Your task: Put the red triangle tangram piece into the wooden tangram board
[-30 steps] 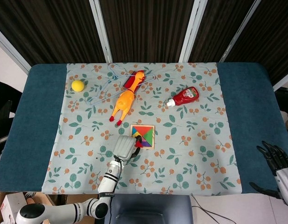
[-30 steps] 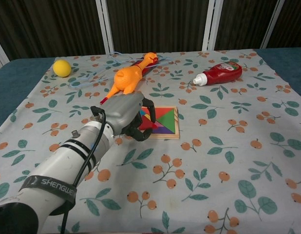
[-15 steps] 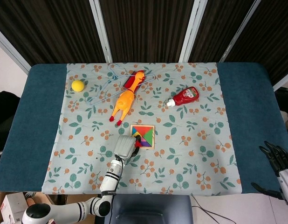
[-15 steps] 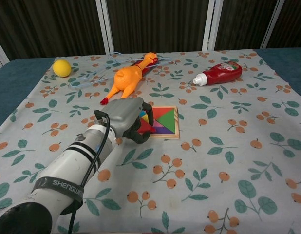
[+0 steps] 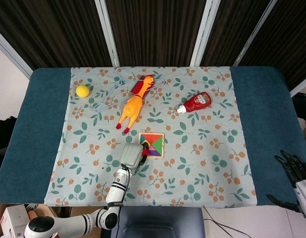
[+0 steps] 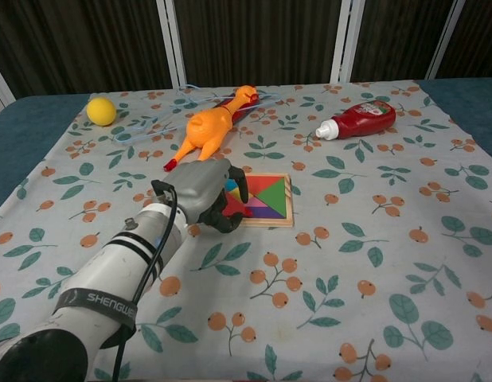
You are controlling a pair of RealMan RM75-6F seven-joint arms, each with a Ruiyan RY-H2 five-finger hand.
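A blue table (image 5: 39, 119) is covered by a floral cloth (image 5: 207, 148) before dark slatted panels. The wooden tangram board (image 6: 271, 199) is filled with coloured pieces. Its left edge is hidden by the left robot hand (image 6: 205, 193), whose fingers touch the red triangle tangram piece (image 6: 232, 208). The right robot hand (image 5: 295, 171), spread open, is cut off.

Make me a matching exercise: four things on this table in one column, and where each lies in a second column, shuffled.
1. yellow ball
2. ketchup bottle
3. rubber chicken
4. left robot hand

A. at the wooden tangram board's left edge
B. far left part of the floral cloth
C. on its side, right of the chicken
D. across a wire hanger

Pairs: 1-B, 2-C, 3-D, 4-A
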